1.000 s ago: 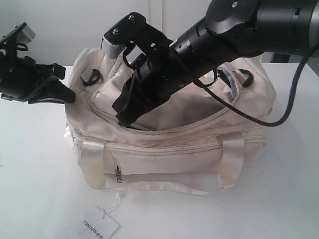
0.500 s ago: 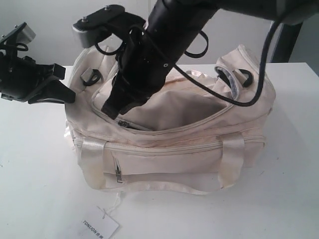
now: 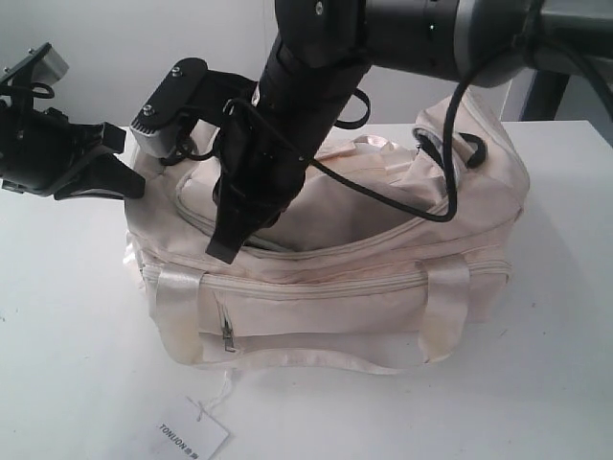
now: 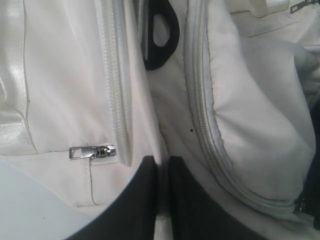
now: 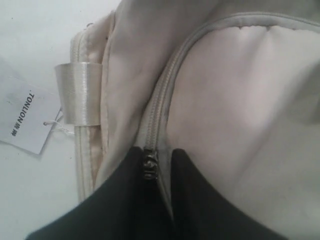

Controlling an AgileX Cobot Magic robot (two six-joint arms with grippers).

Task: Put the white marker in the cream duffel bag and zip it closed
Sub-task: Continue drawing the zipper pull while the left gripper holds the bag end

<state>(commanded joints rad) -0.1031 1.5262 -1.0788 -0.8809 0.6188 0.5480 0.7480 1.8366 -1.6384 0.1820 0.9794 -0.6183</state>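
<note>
Swung the right hand down over the last second, onto the near-left end of the top zipper. Couldn't spot the white marker anywhere; guessed already inside the cream duffel bag. Had the zipper slider sitting between the dark fingers, probably for zipping. Couldn't tell pinched or just straddled. Kept the left hand pinched on the bag's end cloth, likely as a brace. Lost most of the opening behind the arm.

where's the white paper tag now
The white paper tag lies on the white table, lower left in the exterior view, in front of the cream fabric duffel bag.
</note>
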